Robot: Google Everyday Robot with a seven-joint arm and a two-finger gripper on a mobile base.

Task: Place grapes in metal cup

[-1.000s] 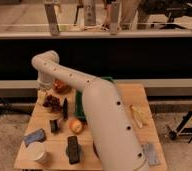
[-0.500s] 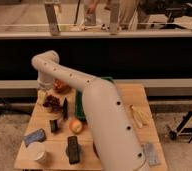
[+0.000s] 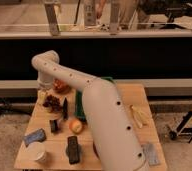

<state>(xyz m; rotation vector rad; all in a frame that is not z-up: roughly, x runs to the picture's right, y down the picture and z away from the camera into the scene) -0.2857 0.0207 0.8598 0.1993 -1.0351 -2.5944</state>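
Observation:
The grapes (image 3: 51, 102), a small dark purple-red bunch, sit at the far left of the wooden table (image 3: 119, 100). A bright rim right under them looks like the metal cup (image 3: 54, 114), mostly hidden by the bunch. My white arm (image 3: 84, 90) reaches from the lower right, up and over to the left. It bends down to my gripper (image 3: 45, 96), which is right at the grapes' left side. I cannot tell whether the grapes rest in the cup or hang just above it.
An orange-red round object (image 3: 60, 86) lies behind the grapes. A yellow-orange fruit (image 3: 76, 126), a dark upright object (image 3: 65, 107), a small dark item (image 3: 54, 126), a dark bar (image 3: 73, 149), a blue item (image 3: 34, 136) and a white cup (image 3: 37, 152) are in front. A banana (image 3: 138, 116) lies right.

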